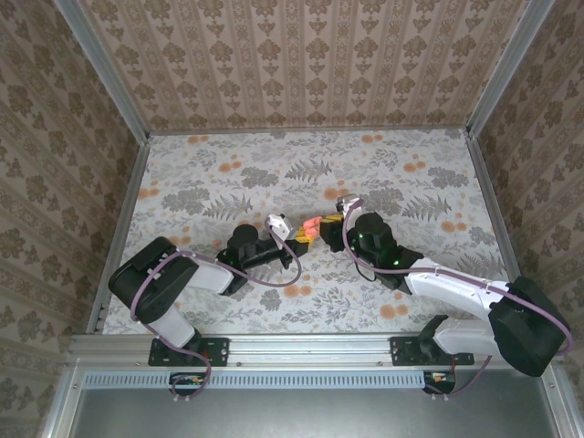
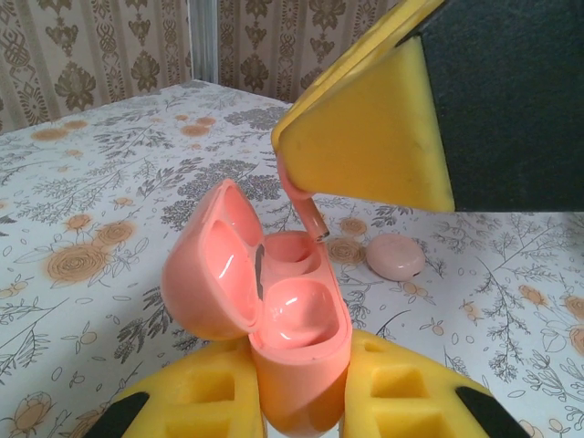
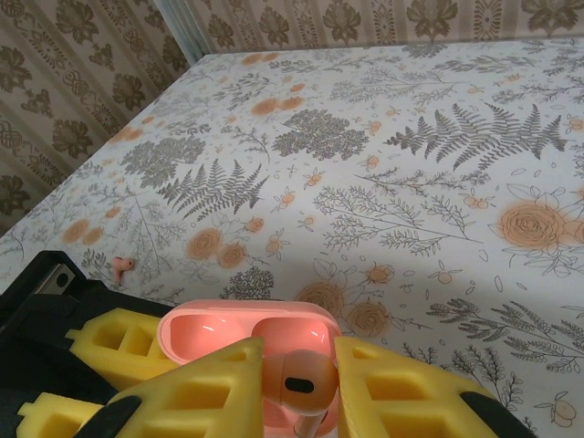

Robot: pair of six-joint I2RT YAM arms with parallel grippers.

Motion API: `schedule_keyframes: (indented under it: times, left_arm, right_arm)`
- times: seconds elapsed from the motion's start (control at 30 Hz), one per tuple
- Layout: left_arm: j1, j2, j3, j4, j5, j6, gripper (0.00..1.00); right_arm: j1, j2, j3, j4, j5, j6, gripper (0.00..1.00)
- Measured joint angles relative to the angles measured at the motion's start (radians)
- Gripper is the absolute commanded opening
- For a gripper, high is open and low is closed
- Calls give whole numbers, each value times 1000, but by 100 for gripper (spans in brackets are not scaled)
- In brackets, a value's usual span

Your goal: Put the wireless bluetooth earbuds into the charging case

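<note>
Near the middle of the tabletop (image 1: 228, 173) the left claw (image 2: 306, 388) is clamped on the lower half of the coral case (image 2: 297, 310). It holds the case upright with the mouth facing up, which looks meant to steady it as a fixed target for the other arm. The lid (image 2: 214, 274) is swung fully back on its hinge, so it is out of the way and both moulded pockets are exposed. Both pockets look glossy and empty, though the farther one is partly hidden by the rim. The right claw (image 3: 297, 351) is pinched together on one earbud (image 3: 307, 381) directly above the opening. It grips the bulb so the thin stem hangs down and slightly tilted, just over the farther pocket and not yet inside it. Gripped that way the stem can go in first, but I judge it needs straightening to line up with the pocket. A second earbud (image 3: 121, 265), if I read the tiny pink shape rightly, lies loose on the tabletop some way beyond the case. A round pale-pink disc (image 2: 394, 255) sits on the tabletop near the case and plays no part here.
</note>
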Motion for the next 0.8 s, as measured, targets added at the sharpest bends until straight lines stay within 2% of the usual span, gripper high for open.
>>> schedule_keyframes:
  times: [0.8]
  left_arm:
    - [-2,-23,0,-13,11,-11,12]
  right_arm:
    - [0,31,5,14,-3,-7,22]
